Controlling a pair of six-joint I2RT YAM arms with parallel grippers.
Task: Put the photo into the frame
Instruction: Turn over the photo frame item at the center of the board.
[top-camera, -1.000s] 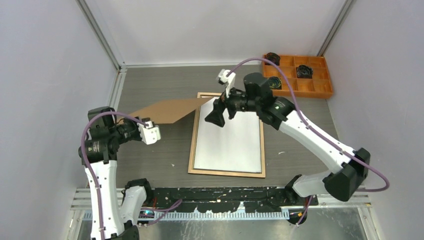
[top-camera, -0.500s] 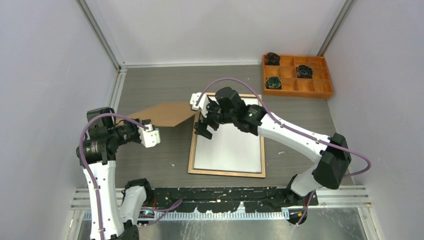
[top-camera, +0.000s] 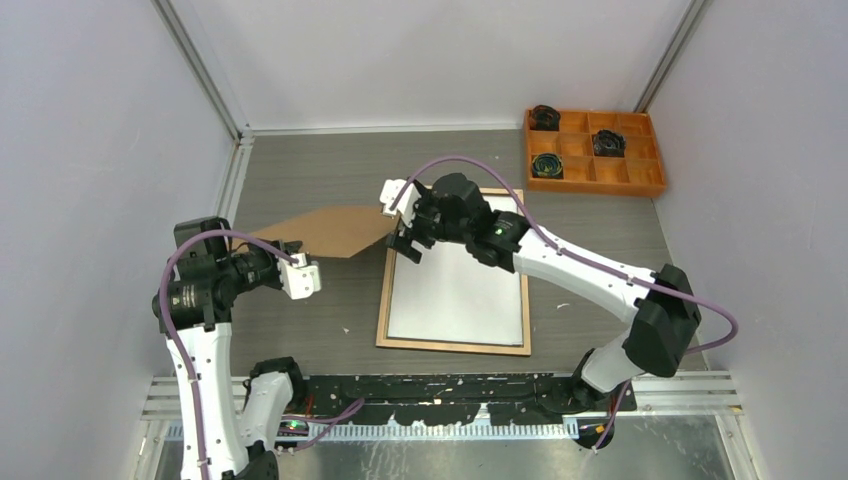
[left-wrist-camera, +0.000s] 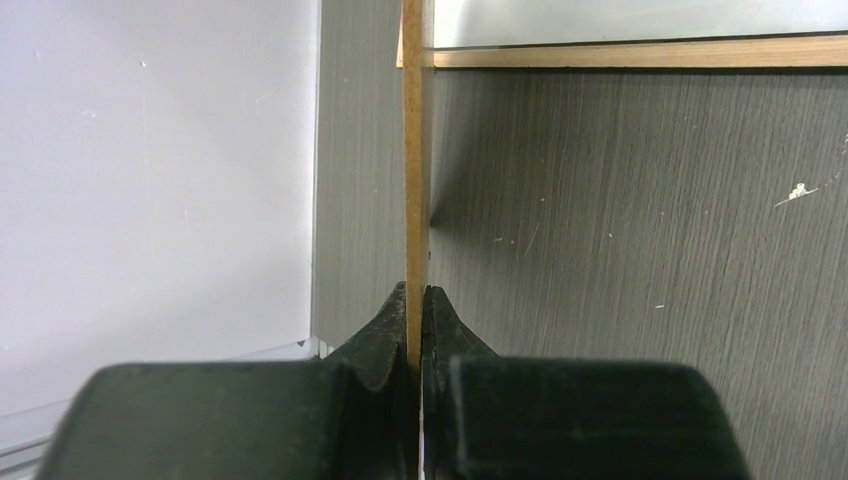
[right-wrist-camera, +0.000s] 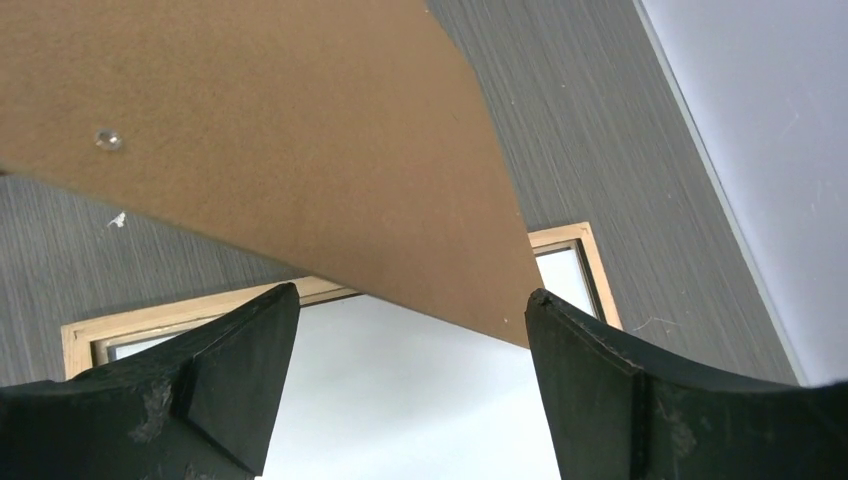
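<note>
The frame lies flat on the table with its light wood back up. Inside it sits a white sheet; it appears to be the photo face down, and no picture side shows. My left gripper is shut on the near-left edge of a brown hardboard backing panel, held tilted above the table left of the frame. The left wrist view has that panel edge-on between the closed jaws. My right gripper is open at the panel's right corner, over the frame's top-left corner. Its jaws straddle the panel without touching.
An orange compartment tray with dark coiled items stands at the back right. Grey walls close in the left, back and right sides. A metal rail runs along the near edge by the arm bases.
My right arm swung left and down from over the frame to the panel's right corner, jaws narrowing slightly. The left gripper kept hold of the panel.
</note>
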